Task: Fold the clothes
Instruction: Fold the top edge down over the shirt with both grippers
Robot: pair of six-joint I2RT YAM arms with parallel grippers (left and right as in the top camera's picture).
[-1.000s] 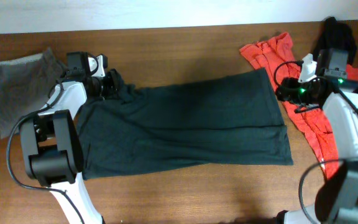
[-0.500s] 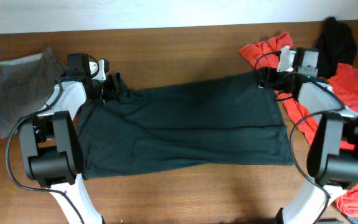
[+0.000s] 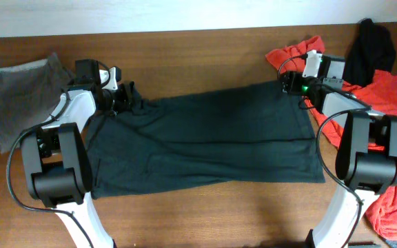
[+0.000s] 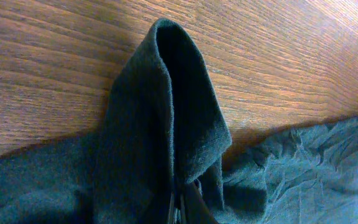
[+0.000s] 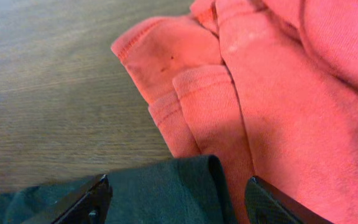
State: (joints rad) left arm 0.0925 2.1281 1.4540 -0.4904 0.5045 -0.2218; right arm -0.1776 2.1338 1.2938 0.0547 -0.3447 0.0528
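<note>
Since the brown wooden table [image 3: 198, 48] was wide, flat and smooth, the dark green cloth [image 3: 205, 138] could lie spread across its middle, between the 2 arms. That cloth looked soft, thin and light, with a few creases, so I think it would bend and sag the moment it was lifted, and it should slide easily over the wood. The best places to hold it seemed to be its 2 far corners, 1 for each arm, so the far edge could be carried over to the near edge. Bare wood showed along the near side and the far side, which looked like enough room for that fold. Off to the right lay a pile of red clothes [image 3: 384, 103], right beside the green cloth's far right corner, so a grab there could catch red cloth by mistake. A grey cloth [image 3: 12, 96] sat at the left end, and a small black cloth [image 3: 374, 41] sat in the far right corner. The left gripper [image 4: 182, 208] had its jaws shut tight on the far left corner, which stood up in a pinched fold. The right gripper [image 5: 179, 202] had its jaws wide apart, with the far right corner lying between them, not yet pinched.
</note>
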